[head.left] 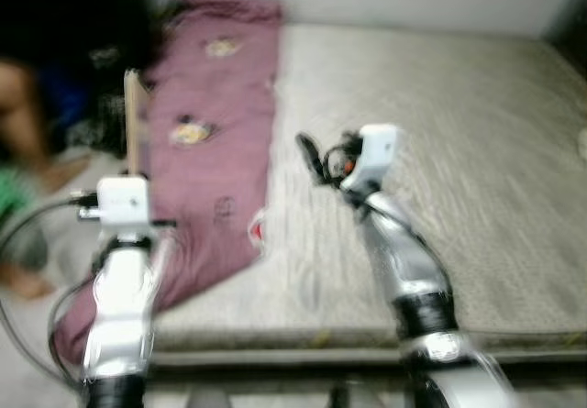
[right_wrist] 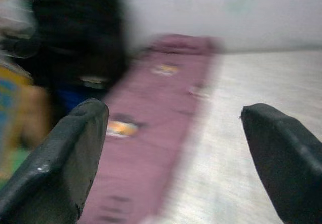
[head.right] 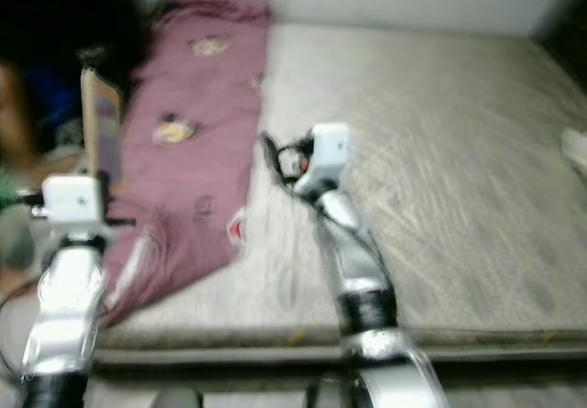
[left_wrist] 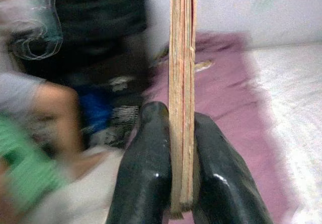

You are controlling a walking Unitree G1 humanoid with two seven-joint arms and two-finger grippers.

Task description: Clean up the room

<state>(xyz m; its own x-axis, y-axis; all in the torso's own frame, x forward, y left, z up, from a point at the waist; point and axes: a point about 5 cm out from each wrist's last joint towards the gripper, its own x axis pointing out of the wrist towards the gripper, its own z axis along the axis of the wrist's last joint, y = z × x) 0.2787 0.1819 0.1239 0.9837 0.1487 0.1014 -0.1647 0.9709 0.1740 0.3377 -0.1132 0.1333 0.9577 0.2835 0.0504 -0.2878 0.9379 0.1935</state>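
Left wrist view shows the left gripper (left_wrist: 181,183) clamped on a thin book (left_wrist: 182,83), held upright over the bed's (head.left: 440,151) left edge (blurred, so the robot is likely moving). The right gripper (right_wrist: 176,148) hangs spread wide and empty above the mattress. A maroon blanket (head.left: 215,142) lies rumpled there; tidying looks barely begun, the book unplaced.

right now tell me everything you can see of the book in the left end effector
The book is thin and flat, with tan page edges and a cover that looks orange and blue in the right eye view. It stands upright, edge-on, clamped low down between the left end effector's two black fingers. It is held in the air by the bed's left side, near the maroon blanket. Blur hides any print.
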